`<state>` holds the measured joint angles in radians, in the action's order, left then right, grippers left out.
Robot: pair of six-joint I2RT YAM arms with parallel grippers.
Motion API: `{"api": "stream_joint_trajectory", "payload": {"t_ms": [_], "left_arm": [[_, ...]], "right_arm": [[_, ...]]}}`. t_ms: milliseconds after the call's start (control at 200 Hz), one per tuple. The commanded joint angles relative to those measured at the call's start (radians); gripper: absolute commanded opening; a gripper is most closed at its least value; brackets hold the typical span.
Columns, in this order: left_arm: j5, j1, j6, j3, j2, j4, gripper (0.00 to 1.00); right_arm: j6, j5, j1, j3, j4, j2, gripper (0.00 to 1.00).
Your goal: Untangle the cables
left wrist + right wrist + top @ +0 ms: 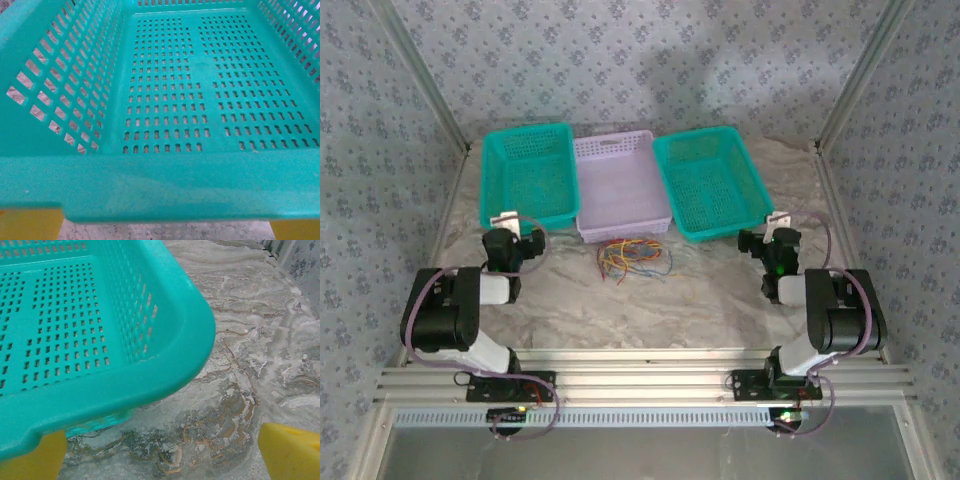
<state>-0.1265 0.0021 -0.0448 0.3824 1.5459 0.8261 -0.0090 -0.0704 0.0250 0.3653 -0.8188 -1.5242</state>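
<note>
Cables (633, 258) lay in a loose tangled bunch of red, blue and yellow-orange strands on the marbled bench (650, 315). They sat just in front of the near wall of the lilac basket (620, 185), roughly midway between the two arms. Could not tell whether any strand touched that basket. Nothing gripped them.

Three baskets stood side by side at the back. The left teal basket (528, 180) and the right teal basket (710, 180) flanked the lilac one, and the right one was turned at a slight angle.

Left hand (512, 228) was released and held nothing, close to the near wall of the left teal basket. In its wrist view the yellow fingers (30, 225) sat wide apart at the bottom corners, with the basket's near rim and slotted floor straight ahead.

Right hand (775, 230) was also released and empty, beside the near right corner of the right teal basket. Its wrist view showed the fingers (290, 450) spread wide, the rounded basket corner above the left one and bare bench between them.

Both hands were well apart from the cables.
</note>
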Motion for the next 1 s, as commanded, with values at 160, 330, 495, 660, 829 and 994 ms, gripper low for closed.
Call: {"api": "stream_joint_trajectory", "payload": {"t_ms": [160,330,495,660,829,994], "left_arm": [[0.013,0.004,0.003,0.022,-0.012,0.007,1.00],[0.013,0.005,0.003,0.023,-0.012,0.007,1.00],[0.013,0.005,0.003,0.023,-0.011,0.007,1.00],[0.014,0.006,0.003,0.021,-0.011,0.007,1.00],[0.013,0.005,0.003,0.021,-0.011,0.007,0.99],[0.014,0.005,0.004,0.022,-0.012,0.007,1.00]], "right_arm": [[-0.013,0.038,0.009,0.022,0.001,-0.001,1.00],[-0.013,0.038,0.009,0.022,0.001,-0.001,1.00],[-0.013,0.040,0.009,0.022,0.000,-0.001,1.00],[-0.014,0.039,0.009,0.023,0.000,-0.001,1.00],[-0.014,0.038,0.009,0.022,0.000,-0.001,1.00],[-0.021,0.039,0.003,0.023,0.000,0.010,1.00]]}}
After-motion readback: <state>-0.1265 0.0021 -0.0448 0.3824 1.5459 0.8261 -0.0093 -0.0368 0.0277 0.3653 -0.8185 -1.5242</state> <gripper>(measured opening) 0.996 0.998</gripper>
